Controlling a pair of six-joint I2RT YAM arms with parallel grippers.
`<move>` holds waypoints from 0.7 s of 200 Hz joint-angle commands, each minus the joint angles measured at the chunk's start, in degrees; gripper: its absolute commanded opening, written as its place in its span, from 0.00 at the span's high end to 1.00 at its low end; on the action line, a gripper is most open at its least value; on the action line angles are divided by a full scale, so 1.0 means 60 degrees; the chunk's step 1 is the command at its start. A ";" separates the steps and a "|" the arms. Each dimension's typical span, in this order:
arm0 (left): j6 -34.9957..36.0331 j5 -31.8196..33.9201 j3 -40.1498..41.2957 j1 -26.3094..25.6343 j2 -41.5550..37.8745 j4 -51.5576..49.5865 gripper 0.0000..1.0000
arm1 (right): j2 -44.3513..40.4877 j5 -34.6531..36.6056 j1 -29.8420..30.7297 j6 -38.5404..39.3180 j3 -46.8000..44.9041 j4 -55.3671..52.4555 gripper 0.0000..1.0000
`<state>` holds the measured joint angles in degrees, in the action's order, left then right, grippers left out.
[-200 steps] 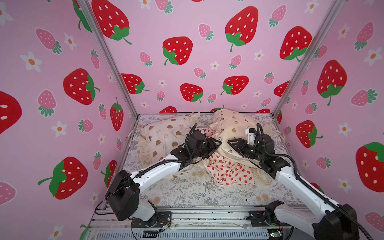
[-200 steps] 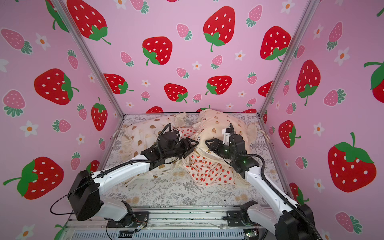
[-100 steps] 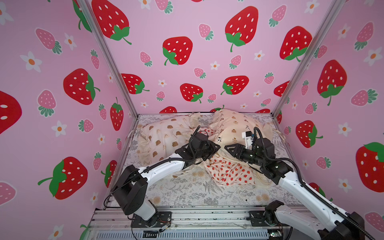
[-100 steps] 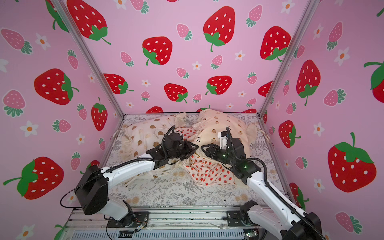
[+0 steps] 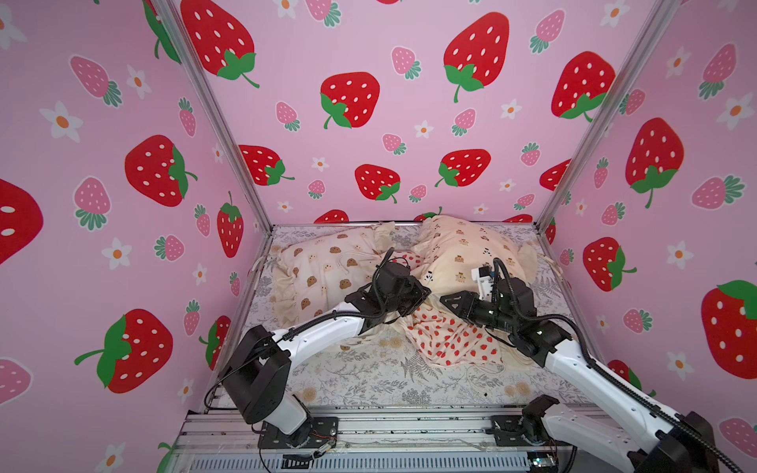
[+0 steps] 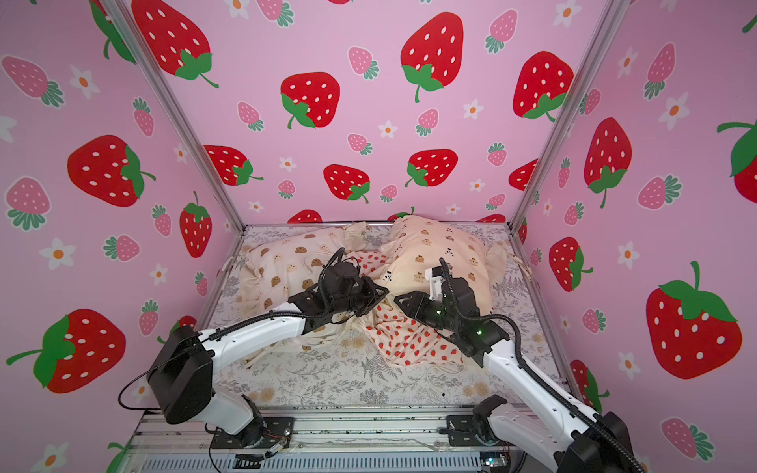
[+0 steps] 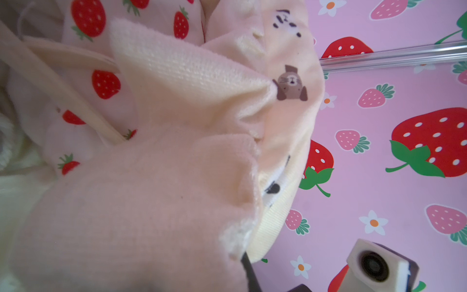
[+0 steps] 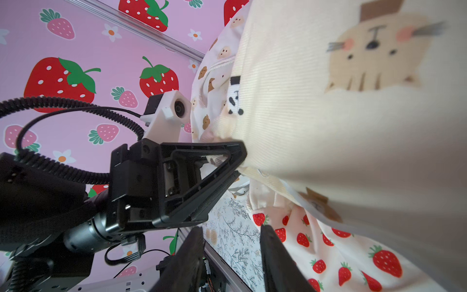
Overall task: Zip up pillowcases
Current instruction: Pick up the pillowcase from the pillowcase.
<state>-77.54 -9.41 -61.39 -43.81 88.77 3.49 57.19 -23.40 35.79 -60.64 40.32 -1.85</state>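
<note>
— Checking the left gripper: what are its jaws doing?
— They are pressing together on the frilled edge of the cream pillowcase, as the right wrist view is showing. Folds of that frill are filling the left wrist view.
— And the right gripper?
— Its fingers are standing apart and gripping nothing. The fern-print sheet is showing through the gap. In both top views the two grippers are pointing tip to tip, near each other, at the near edge of the cream pillowcase.
— Where are the covers lying?
— The cream pillowcase is lying far right, bulging upward. The bear-blob pillowcase is lying far left. The strawberry pillowcase is lying in the middle, nearer than the other two. Its far part is running under the cream pillowcase, and its near part is spreading over the sheet beneath the right arm.
— Is a zipper showing on any cover?
— That is proving too blurred to tell in these views.
</note>
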 commanded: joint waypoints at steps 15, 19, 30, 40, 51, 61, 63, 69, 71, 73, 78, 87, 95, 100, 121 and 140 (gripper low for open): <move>-0.0577 0.0113 0.0260 0.0013 -0.0259 0.0704 0.90 | 0.0165 -0.0078 0.0052 -0.0643 -0.0293 0.0893 0.62; -0.0596 0.0091 0.0301 0.0010 -0.0271 0.0814 0.90 | 0.0156 -0.0060 0.0042 -0.0691 -0.0315 0.0901 0.62; -0.0569 0.0074 0.0329 0.0020 -0.0278 0.0888 0.91 | 0.0152 -0.0042 0.0051 -0.0851 -0.0393 0.1115 0.63; -0.0593 0.0007 0.0336 0.0000 -0.0258 0.0862 0.93 | 0.0199 -0.0025 0.0047 -0.1111 -0.0487 0.1353 0.64; -0.0676 -0.0056 0.0425 0.0016 -0.0271 0.1046 0.93 | 0.0275 -0.0010 0.0055 -0.1308 -0.0537 0.1572 0.65; -0.0727 -0.0059 0.0536 0.0018 -0.0313 0.1202 0.97 | 0.0388 -0.0051 0.0054 -0.1393 -0.0524 0.1650 0.66; -0.0740 -0.0051 0.0552 0.0017 -0.0328 0.1227 0.98 | 0.0415 -0.0054 0.0055 -0.1418 -0.0523 0.1643 0.66; -0.0758 -0.0032 0.0587 0.0021 -0.0367 0.1254 0.99 | 0.0484 -0.0054 0.0055 -0.1509 -0.0551 0.1673 0.67; -0.0759 -0.0029 0.0591 0.0021 -0.0374 0.1262 0.99 | 0.0505 -0.0055 0.0055 -0.1538 -0.0559 0.1711 0.67; -0.0740 -0.0029 0.0592 0.0011 -0.0394 0.1264 0.99 | 0.0525 -0.0055 0.0055 -0.1568 -0.0569 0.1768 0.68; -0.0719 -0.0013 0.0593 0.0008 -0.0421 0.1252 1.00 | 0.0572 -0.0043 0.0048 -0.1630 -0.0606 0.1890 0.68; -0.0707 -0.0025 0.0590 0.0010 -0.0441 0.1197 1.00 | 0.0632 0.0000 0.0047 -0.1758 -0.0662 0.2037 0.70; -0.0741 -0.0047 0.0613 -0.0004 -0.0442 0.1225 1.00 | 0.0688 0.0016 0.0044 -0.1829 -0.0674 0.2236 0.70; -0.0757 -0.0069 0.0614 -0.0001 -0.0441 0.1242 1.00 | 0.0727 0.0010 0.0043 -0.1870 -0.0663 0.2314 0.70; -0.0901 -0.0080 0.0678 0.0003 -0.0425 0.1420 1.00 | 0.0862 -0.0079 0.0043 -0.1916 -0.0561 0.2191 0.70; -0.0943 -0.0091 0.0666 -0.0007 -0.0414 0.1432 1.00 | 0.0904 -0.0004 0.0037 -0.2165 -0.0791 0.2716 0.70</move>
<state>-81.62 -9.65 -57.60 -43.81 87.35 10.39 62.33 -23.64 35.79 -70.43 36.58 9.65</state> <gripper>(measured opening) 0.085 0.302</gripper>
